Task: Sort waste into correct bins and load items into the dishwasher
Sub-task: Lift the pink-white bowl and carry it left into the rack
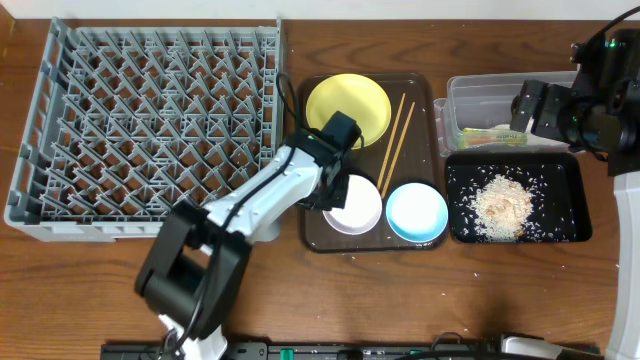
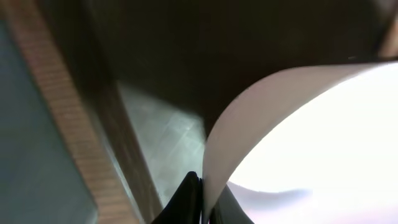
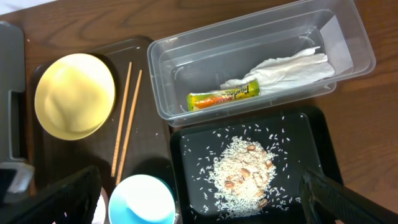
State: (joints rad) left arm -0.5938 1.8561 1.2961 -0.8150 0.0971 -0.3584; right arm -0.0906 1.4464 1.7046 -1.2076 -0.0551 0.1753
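the left pincer [image 2: 205, 202] is clenched on the rim of the white bowl [image 2: 311, 143], the thin edge nipped between its two dark fingertips [image 2: 186, 199]. the bowl sits at the near edge of the brown tray [image 1: 420, 90] in the middle of the wooden counter [image 1: 450, 300], just beside the blue bowl [image 1: 417, 212] on its right. farther back on the same tray lie the yellow plate [image 1: 347, 108] and, to its right, the two chopsticks [image 1: 395, 135], side by side and slightly slanted. the grey dish rack [image 1: 150, 130] stands to the left of the tray, its pegs bare.

at the right end of the counter, the right pincer [image 3: 199, 177] hangs released, fingers spread wide and gripping nothing, above the clear tub [image 3: 205, 56] and the black tray [image 3: 186, 143]. inside the tub lie the green-and-orange snack wrapper [image 3: 224, 98] and the crumpled white napkin [image 3: 286, 67], touching each other. the black tray sits against the tub's near side and carries the rice scraps [image 3: 242, 171], heaped at its centre with loose grains scattered around.
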